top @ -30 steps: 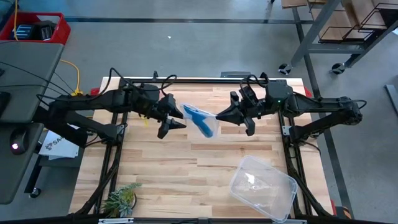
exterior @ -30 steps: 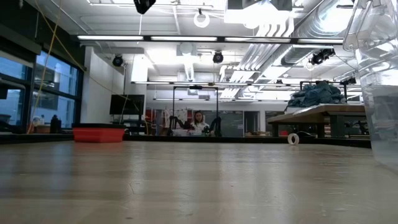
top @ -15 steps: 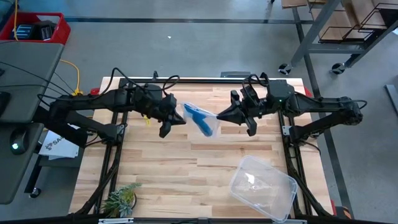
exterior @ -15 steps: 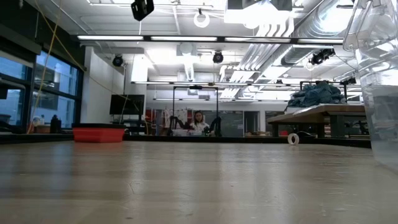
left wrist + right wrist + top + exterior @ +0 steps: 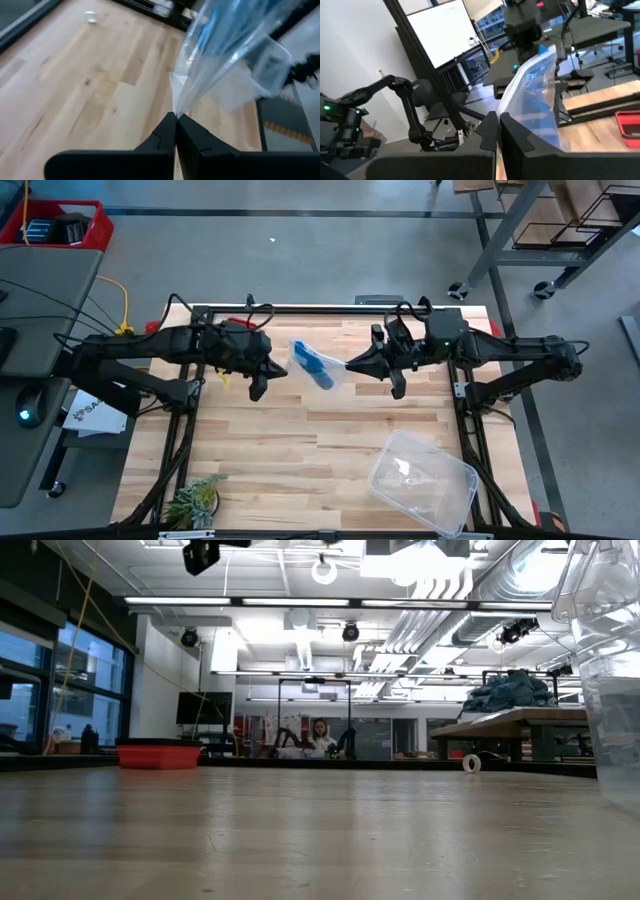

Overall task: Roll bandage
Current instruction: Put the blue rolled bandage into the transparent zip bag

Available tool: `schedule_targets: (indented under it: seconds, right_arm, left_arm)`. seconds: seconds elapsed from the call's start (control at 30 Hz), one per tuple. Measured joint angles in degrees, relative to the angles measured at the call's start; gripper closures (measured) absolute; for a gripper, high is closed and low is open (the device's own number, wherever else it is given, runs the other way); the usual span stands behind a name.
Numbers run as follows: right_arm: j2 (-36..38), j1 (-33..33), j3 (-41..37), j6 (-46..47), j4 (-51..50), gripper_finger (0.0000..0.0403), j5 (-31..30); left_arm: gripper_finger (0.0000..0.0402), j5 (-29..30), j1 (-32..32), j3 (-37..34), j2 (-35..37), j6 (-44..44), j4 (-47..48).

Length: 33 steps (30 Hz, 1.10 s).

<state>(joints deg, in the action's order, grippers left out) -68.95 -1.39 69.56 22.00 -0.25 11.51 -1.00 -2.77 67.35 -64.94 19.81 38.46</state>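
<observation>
Pale wooden plank table, smooth, framed in black rail, grey floor around it. Clear plastic bag suspended above table centre, glossy, creased, stretched between both arms. Bandage inside the bag: bright blue soft fabric, bunched, outline blurred behind plastic. Left gripper just beside the bag's near corner, fingers pressed together on a pinched point of film; confirmed in left wrist view, bag fanning out from closed tips. Right gripper at the bag's opposite edge, fingers clamped on the film; right wrist view shows bag rising from closed tips, blue showing through. Clear rigid plastic container, rounded corners, well apart from the bag toward the table's front corner; cut off at frame edge in low view. Small green plant at the opposite front corner. Red bin off the table, partly cropped. Neither bag nor bandage visible in low view.
</observation>
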Motion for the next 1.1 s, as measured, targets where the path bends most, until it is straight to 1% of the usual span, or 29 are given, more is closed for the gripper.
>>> schedule_targets:
  seconds: [0.1, 0.23, 0.33, 0.4, 0.47, 0.6, 0.67, 0.73, 0.8, 0.97, 1.03, 1.1]
  right_arm:
    - [0.0, 0.0, 0.0, 0.0, -0.9, 0.0403, -0.2]
    - [0.2, 0.0, 0.0, 0.0, -0.5, 0.0403, 0.6]
    - [0.2, 0.5, 0.0, 0.0, -0.4, 0.0403, 0.8]
    - [0.2, 0.7, 0.0, 0.0, -0.3, 0.0403, 0.9]
    - [0.4, 0.7, 0.2, -0.1, 0.4, 0.0403, 1.2]
    - [0.4, 0.8, 0.2, -0.9, 0.9, 0.0403, 1.4]
    - [0.3, 0.8, 0.2, -1.4, 1.0, 0.0403, 1.1]
    - [0.4, 1.1, 0.2, -1.5, 1.3, 0.0403, 1.1]
    - [0.4, 1.1, 0.2, -1.5, 1.2, 0.0403, 1.1]
    - [0.3, 1.1, 0.2, -1.3, 1.0, 0.0403, 1.0]
    - [0.3, 1.1, 0.2, -1.3, 1.0, 0.0403, 1.0]
    - [0.3, 1.1, 0.2, -1.3, 1.0, 0.0403, 1.0]
  left_arm:
    - [0.0401, 2.4, -0.3, -1.4, 1.4, 2.2, -1.3]
    - [0.0401, 2.2, -0.4, -1.8, 1.6, 2.6, -4.9]
    - [0.04, 2.0, -0.6, -1.8, 1.6, 2.7, -4.5]
    - [0.0395, 0.5, -0.9, -1.7, 1.9, 3.1, -2.2]
    - [0.0382, -1.4, -1.4, -2.0, 2.4, 3.2, 2.9]
    - [0.0343, -2.0, -2.1, -1.9, 4.5, 2.7, 10.1]
    - [0.0322, -1.3, -2.6, -1.8, 5.9, 2.6, 10.5]
    - [0.0302, -0.7, -3.1, -1.9, 7.0, 3.7, 8.8]
    - [0.0282, -1.5, -3.5, -1.8, 7.9, 5.9, 3.6]
    - [0.024, -7.4, -3.6, -1.8, 7.1, 8.3, -6.8]
    - [0.0226, -8.1, -3.6, -1.8, 6.4, 8.2, -10.0]
    - [0.0214, -8.1, -3.5, -1.8, 5.6, 5.9, -11.1]
